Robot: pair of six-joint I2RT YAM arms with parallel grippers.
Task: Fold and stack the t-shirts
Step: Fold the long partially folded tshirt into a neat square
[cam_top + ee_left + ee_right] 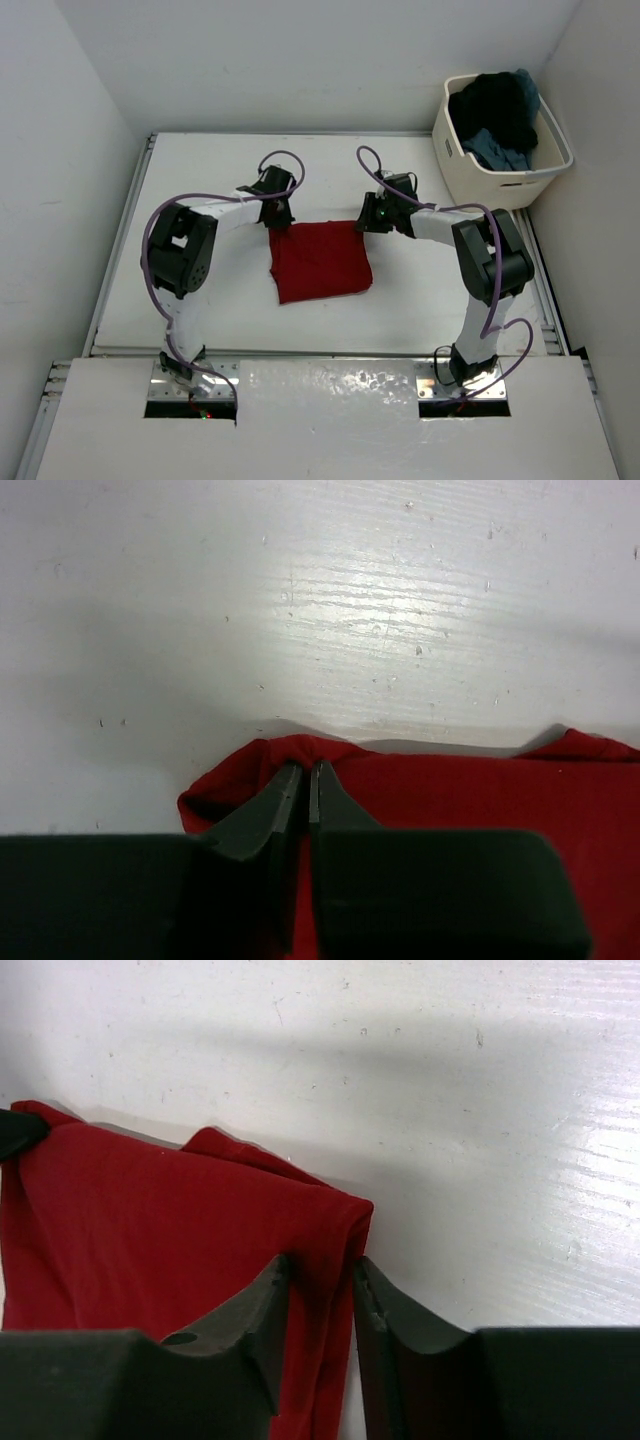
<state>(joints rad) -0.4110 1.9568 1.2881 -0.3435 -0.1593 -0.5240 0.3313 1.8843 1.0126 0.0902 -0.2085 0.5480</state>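
Left gripper and right gripper, seen from the overhead camera, sit low on the table at the two far corners of the red t-shirt. It lies as a roughly square, partly folded pad midway between my arms. I judge both corners are taken together so the far edge can be pulled straight and then let go. At the far right corner, well apart from the work, a cream tub holds a black shirt and a blue-grey shirt, which are not yet folded.

On the left wrist camera, the dark fingers are pressed almost together. A small ridge of red cloth is nipped between their tips, and bare white tabletop lies beyond.

On the right wrist camera, the fingers stand a little apart, one on each side of the thick doubled corner. The cloth fills the gap between them, so I read it as a pinch through several layers.
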